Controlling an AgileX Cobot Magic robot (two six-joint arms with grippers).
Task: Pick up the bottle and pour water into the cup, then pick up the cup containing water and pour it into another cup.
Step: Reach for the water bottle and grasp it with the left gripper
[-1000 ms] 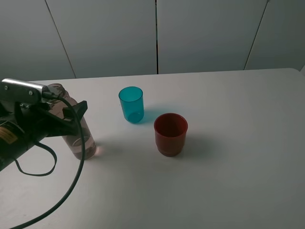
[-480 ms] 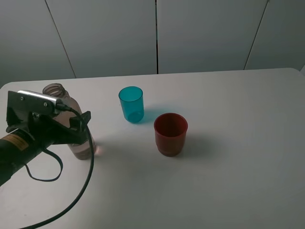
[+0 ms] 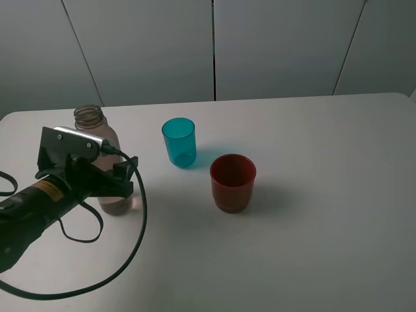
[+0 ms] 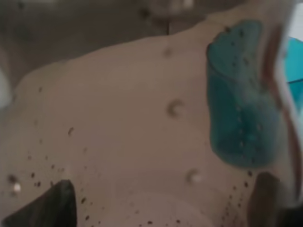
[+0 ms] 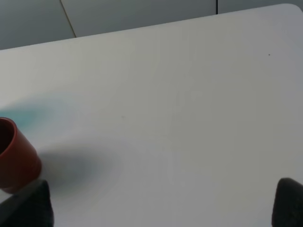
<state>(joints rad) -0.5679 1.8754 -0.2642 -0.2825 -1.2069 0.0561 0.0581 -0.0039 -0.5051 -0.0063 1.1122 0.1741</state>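
White desk [image 3: 325, 195], matte, carries everything; grey wall panels [image 3: 279, 45] behind it.

My left arm [image 3: 39, 201]: black, silver camera block on top, reaching in from the left edge of the high view. A black cable [image 3: 140, 227] loops from it down onto the desk.

Tall clear smoky-grey plastic bottle [image 3: 97, 138]: upright on the desk at the left, base down. Threaded neck open, no cap. The wall is see-through and the lower body reads pinkish-brown. Can't read the water level. The left wrist view is filled by its wall, blurred and dotted with small droplets and specks.

Left jaws: straddling the bottle's lower body, one dark fingertip [image 4: 52, 203] on each side. Can't tell if they are pinching it or just around it.

Wider dark red translucent plastic cup [image 3: 233, 182]: upright, stepped base, right of the bottle and well apart from it, near the desk's middle. Can't tell if there is anything in it. The right wrist view catches its side at the frame edge.

Small teal-blue translucent plastic tumbler [image 3: 179, 143]: upright, slimmer than the red cup, just behind and left of it, not touching. It sits between bottle and red cup, further back. Looks empty, not certain. Seen through the bottle wall it is a warped teal patch.

Right jaws: spread wide, dark fingertips [image 5: 28, 203] at the two corners of the right wrist view, bare desk between them, holding nothing. Not visible in the high view.
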